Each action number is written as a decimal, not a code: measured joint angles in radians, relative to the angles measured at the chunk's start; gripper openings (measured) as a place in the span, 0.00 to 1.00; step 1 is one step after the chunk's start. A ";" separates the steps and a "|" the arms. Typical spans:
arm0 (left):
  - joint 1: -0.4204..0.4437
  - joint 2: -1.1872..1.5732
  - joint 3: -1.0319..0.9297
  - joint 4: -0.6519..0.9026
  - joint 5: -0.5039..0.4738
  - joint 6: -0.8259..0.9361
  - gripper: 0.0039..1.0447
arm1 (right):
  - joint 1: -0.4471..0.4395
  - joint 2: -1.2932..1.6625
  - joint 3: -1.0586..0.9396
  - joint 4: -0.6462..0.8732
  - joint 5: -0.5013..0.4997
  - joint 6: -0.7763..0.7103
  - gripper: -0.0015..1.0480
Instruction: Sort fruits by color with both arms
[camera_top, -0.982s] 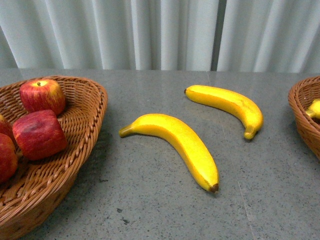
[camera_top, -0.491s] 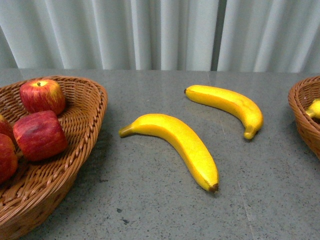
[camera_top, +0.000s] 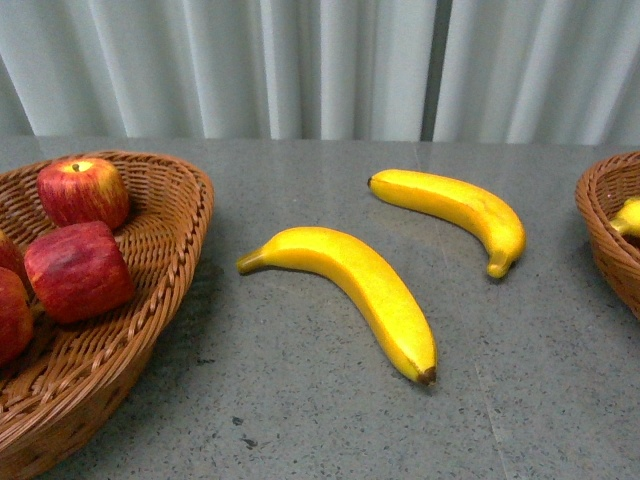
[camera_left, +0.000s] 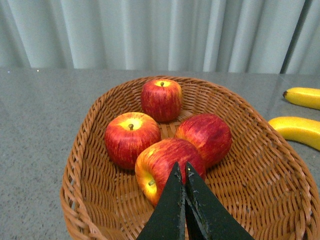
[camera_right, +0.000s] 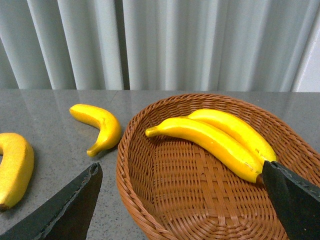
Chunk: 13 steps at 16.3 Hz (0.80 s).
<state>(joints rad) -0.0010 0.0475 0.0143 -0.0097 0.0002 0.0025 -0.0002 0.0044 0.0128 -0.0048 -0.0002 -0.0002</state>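
Four red apples (camera_left: 132, 140) sit in the left basket (camera_top: 190, 220) at the front view's left edge, with the left gripper (camera_left: 181, 170) pinched together and empty just over them. Two bananas (camera_top: 350, 285) lie mid-frame on the grey table (camera_top: 300, 400). Two more bananas (camera_right: 215, 140) rest in the right basket (camera_right: 125, 170) at the right edge, where the right gripper (camera_right: 181, 167) gapes wide, holding nothing.

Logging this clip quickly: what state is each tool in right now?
Left tool: shut, holding nothing.
Right tool: open, empty.
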 joint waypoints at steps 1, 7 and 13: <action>0.000 -0.039 0.000 0.007 -0.002 0.000 0.01 | 0.000 0.000 0.000 0.000 0.000 0.000 0.94; 0.000 -0.042 0.000 -0.005 0.000 0.000 0.01 | 0.000 0.000 0.000 0.002 0.000 0.000 0.94; 0.000 -0.042 0.000 0.006 -0.001 0.000 0.01 | 0.000 0.000 0.000 0.001 0.000 0.000 0.94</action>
<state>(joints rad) -0.0010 0.0059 0.0143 -0.0036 -0.0006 0.0021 -0.0002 0.0044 0.0128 -0.0040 -0.0002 -0.0002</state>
